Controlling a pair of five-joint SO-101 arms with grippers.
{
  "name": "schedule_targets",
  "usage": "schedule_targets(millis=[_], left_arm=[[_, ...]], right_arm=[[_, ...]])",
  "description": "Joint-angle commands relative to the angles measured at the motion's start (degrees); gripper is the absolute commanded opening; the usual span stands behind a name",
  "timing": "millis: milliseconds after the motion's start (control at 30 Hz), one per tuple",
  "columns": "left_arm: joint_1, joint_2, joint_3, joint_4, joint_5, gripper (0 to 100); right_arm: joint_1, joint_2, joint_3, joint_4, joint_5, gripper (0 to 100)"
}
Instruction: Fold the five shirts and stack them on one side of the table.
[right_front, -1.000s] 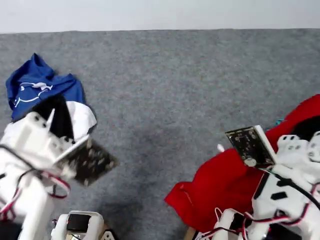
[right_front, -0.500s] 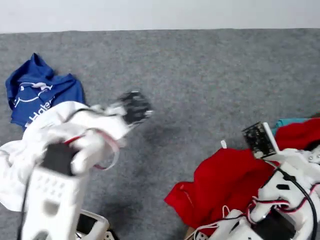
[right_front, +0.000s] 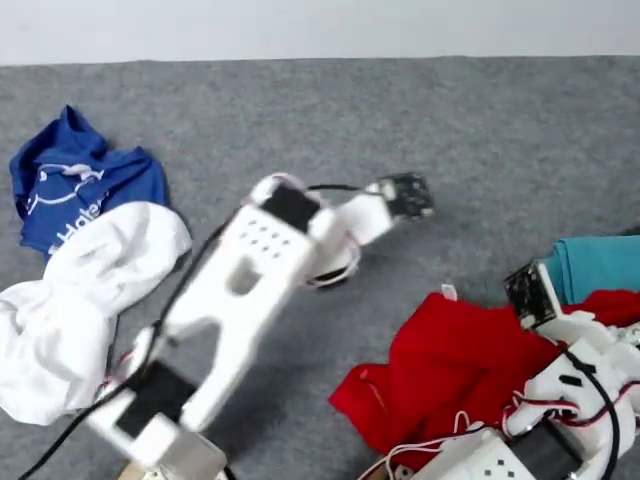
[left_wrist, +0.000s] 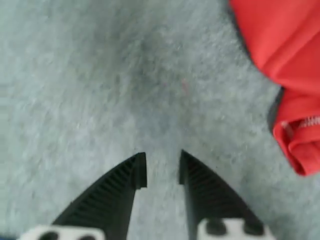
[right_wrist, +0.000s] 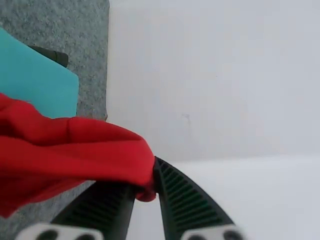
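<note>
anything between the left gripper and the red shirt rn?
Nothing. In the left wrist view, the stretch from the left gripper to the red shirt is bare grey table, with the gripper apart from the cloth.

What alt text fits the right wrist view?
The right gripper is shut on a bunched edge of the red shirt. Behind it, a teal shirt lies on the grey table, with a plain white background beyond.
</note>
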Motion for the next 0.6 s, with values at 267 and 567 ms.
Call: schedule_targets(millis=[267,567], left_arm=[[5.1,28.9,-34.5,7.6,-0.5,24],[8.8,48.3,-62.9,15.1,-2.3,25]], right_arm=[[1.0,-2.1,1.4,-1.1,0.9,1.0],[1.0,-2.1,1.4,-1.1,0.9,1.0]])
